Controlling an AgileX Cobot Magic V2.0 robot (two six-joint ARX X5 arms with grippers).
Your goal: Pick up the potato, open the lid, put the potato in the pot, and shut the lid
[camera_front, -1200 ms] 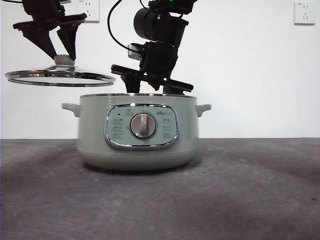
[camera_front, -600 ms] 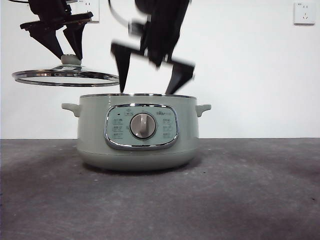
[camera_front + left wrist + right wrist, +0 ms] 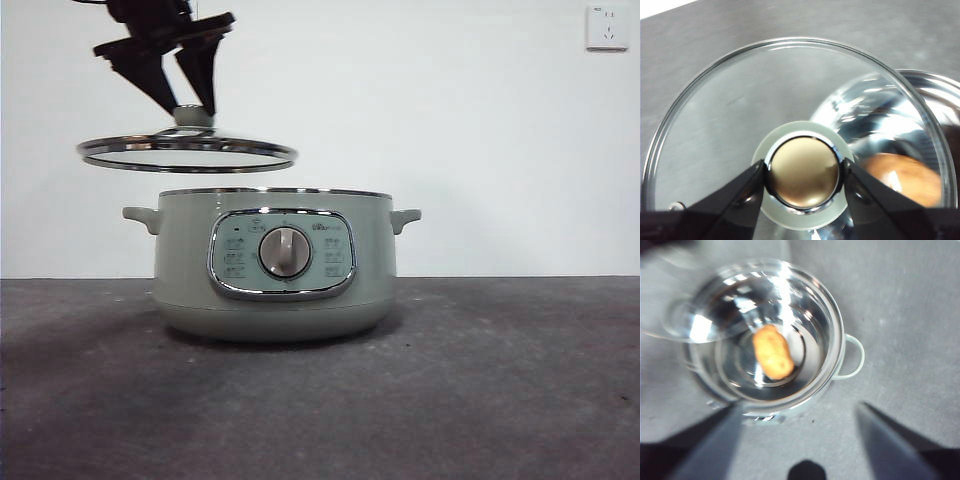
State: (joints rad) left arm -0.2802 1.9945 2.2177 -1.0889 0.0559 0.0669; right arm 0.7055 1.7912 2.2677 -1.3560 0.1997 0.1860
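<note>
The pale green pot (image 3: 275, 265) stands open on the table. The potato (image 3: 772, 351) lies on the pot's steel floor; it also shows through the glass in the left wrist view (image 3: 905, 177). My left gripper (image 3: 190, 108) is shut on the lid's knob (image 3: 802, 172). It holds the glass lid (image 3: 187, 153) level, just above the pot's left rim and partly over the opening. My right gripper (image 3: 800, 440) is open and empty, high above the pot (image 3: 840, 340), and out of the front view.
The dark grey table (image 3: 500, 380) stretches around the pot. A white wall stands behind, with a socket (image 3: 607, 26) at the top right. The pot's side handles (image 3: 405, 217) stick out left and right.
My right gripper has risen out of the pot, leaving the potato inside, and left the front view. My left gripper has carried the lid to the right, toward the pot.
</note>
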